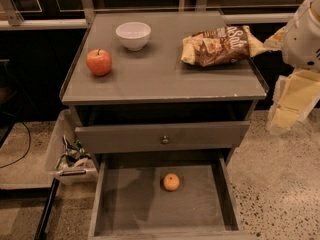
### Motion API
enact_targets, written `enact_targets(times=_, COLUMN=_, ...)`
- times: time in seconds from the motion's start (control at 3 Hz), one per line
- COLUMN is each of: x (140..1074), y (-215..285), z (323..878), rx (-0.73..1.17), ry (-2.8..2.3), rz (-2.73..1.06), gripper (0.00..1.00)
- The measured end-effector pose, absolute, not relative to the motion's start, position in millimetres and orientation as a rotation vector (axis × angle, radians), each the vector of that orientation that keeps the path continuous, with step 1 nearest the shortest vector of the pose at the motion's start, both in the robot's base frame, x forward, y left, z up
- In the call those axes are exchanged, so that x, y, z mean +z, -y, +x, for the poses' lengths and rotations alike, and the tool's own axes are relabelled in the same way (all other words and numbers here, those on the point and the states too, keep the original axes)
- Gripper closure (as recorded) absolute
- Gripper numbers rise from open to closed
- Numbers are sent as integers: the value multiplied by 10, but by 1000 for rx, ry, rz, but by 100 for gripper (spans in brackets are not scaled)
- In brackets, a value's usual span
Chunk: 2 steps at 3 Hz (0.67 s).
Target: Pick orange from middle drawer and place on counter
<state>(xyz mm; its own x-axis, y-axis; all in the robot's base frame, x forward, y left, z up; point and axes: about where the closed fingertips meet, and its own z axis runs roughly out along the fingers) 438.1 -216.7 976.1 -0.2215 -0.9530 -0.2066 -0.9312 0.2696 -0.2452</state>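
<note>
The small orange (pixel 171 182) lies on the bare grey floor of the open middle drawer (pixel 125 204), near its centre and towards the back. The grey counter (pixel 165 76) is the cabinet top above it. My gripper (pixel 289 109) hangs at the right edge of the view, beside the cabinet's right side, higher than the drawer front and well up and to the right of the orange. It holds nothing that I can see.
On the counter stand a red-orange apple (pixel 99 62) at the left, a white bowl (pixel 133 35) at the back and a brown chip bag (pixel 220 46) at the right. A shut drawer front with a brass knob (pixel 164 140) sits above the open drawer. A bin (pixel 65 154) stands left of the cabinet.
</note>
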Motion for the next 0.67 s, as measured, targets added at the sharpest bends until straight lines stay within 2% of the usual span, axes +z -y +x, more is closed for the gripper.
enact_targets(times=0.67, x=9647, y=2161, z=4355, rx=-93, ry=-2247, rz=-1718, gripper=0)
